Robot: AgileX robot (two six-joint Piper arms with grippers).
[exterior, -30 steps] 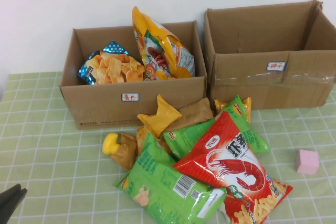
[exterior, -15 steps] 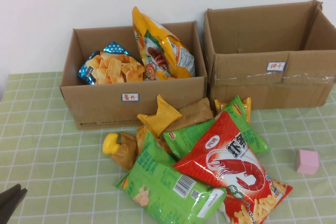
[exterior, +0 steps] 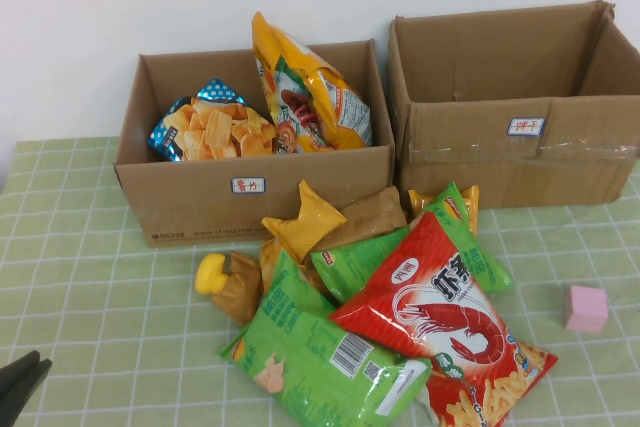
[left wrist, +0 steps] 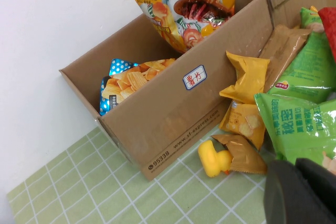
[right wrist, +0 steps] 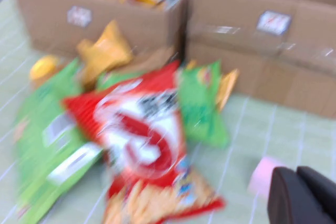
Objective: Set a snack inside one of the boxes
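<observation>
— Two boxes, which one takes the snack?

— Left cardboard box point(exterior: 255, 162) already holds a blue-edged chip bag point(exterior: 210, 127) leaning upright and an orange bag point(exterior: 310, 97) standing tilted against its right wall. Right cardboard box point(exterior: 515, 112) shows nothing inside from the high view, though its floor is hidden by the front wall.

— Where's the snack pile from your tools?

— On the desk point(exterior: 90, 277), just in front of both boxes. My left tool point(exterior: 18, 387) sits at the near left corner; the pile lies toward two o'clock from it, and the green bag point(exterior: 320, 357) is the closest piece, its long axis running from ten to four o'clock. My right tool point(right wrist: 302, 195) shows only in its own wrist camera, with the red shrimp-cracker bag point(exterior: 435, 312) ahead of it and a pink block point(exterior: 585, 307) close by.

— Tool fingers?

— Left: cannot tell. Right: cannot tell either; I only see dark tips at the frame edge. Neither grips anything.

— Which arm is nearer?

— I'd judge the right one for the red bag, the left for the green bag or the yellow duck point(exterior: 211, 273).
</observation>
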